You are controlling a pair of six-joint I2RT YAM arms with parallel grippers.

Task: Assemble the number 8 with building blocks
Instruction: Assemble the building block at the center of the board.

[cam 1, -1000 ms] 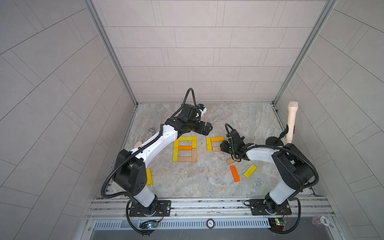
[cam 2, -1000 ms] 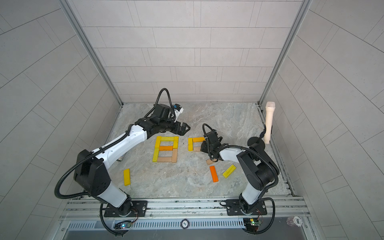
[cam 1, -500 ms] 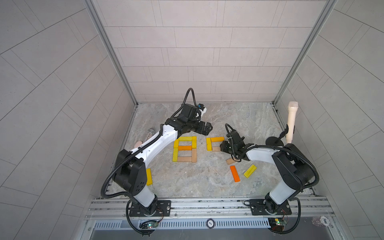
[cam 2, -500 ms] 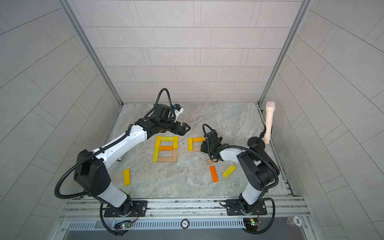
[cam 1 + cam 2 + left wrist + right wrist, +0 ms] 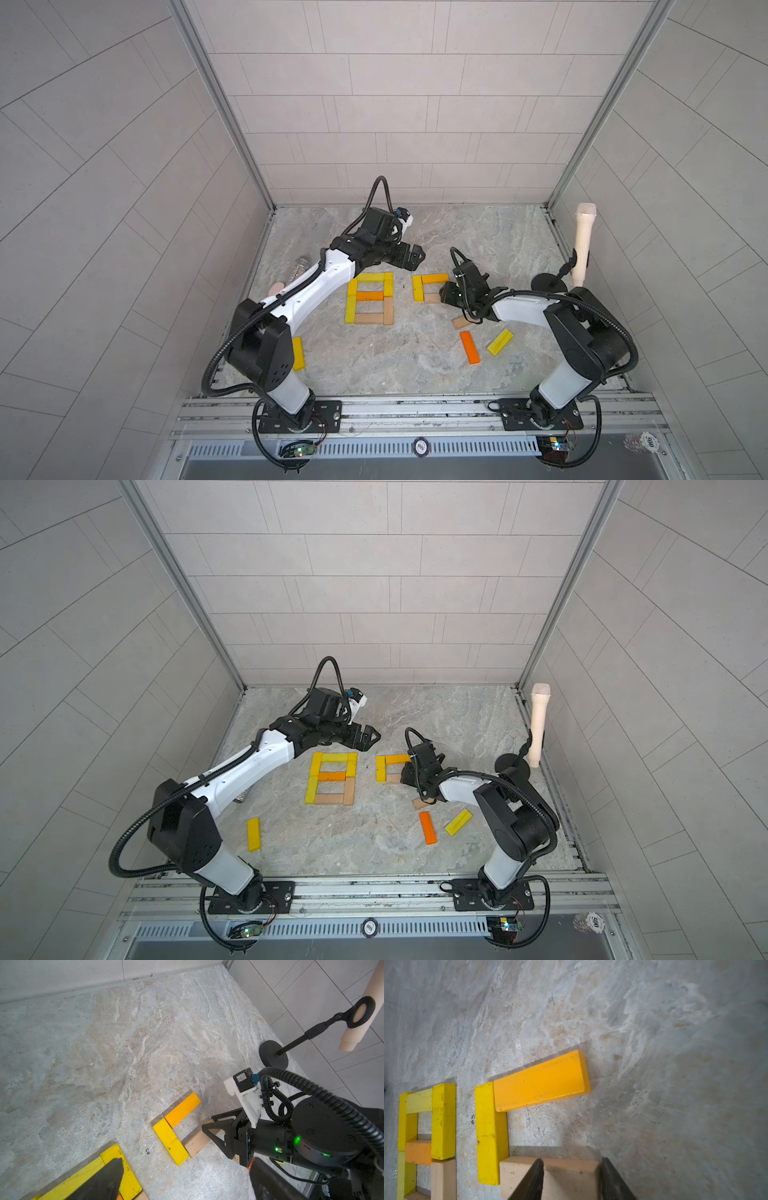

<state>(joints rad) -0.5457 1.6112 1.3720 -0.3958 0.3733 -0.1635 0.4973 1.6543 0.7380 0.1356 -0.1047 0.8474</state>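
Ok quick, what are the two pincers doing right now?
Left pincer: open, holding nothing.
Right pincer: closed on a tan wooden block.

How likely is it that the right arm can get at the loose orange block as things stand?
Probably yes: the orange block lies flat on open tabletop near the right arm's base, nothing on it. But the right gripper is shut on a tan block and must release first.
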